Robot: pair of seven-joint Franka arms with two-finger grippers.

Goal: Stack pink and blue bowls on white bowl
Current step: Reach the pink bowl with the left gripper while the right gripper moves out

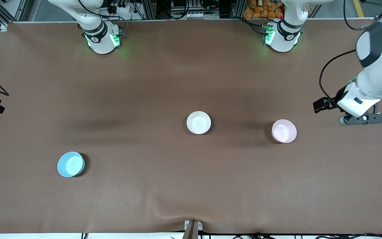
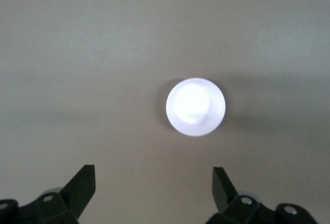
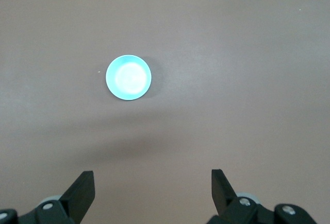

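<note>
Three small round plastic bowls face you, well apart on the brown table (image 1: 164, 83): off-white bowl (image 1: 198, 122) central, pale pink bowl (image 1: 284, 131) toward the left arm's end, sky-blue bowl (image 1: 70, 164) toward the right arm's end. Left gripper (image 2: 153, 183) over the pink bowl and right gripper (image 3: 152, 185) over the blue bowl have their fingers apart, empty.

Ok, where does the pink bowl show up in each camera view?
Front view: pink bowl on the brown table cover, toward the left arm's end, beside the white bowl.
Left wrist view: washed-out pale disc, just off centre, above the open left gripper.
Right wrist view: not in it.
Shared landmark: the brown table cover.
</note>
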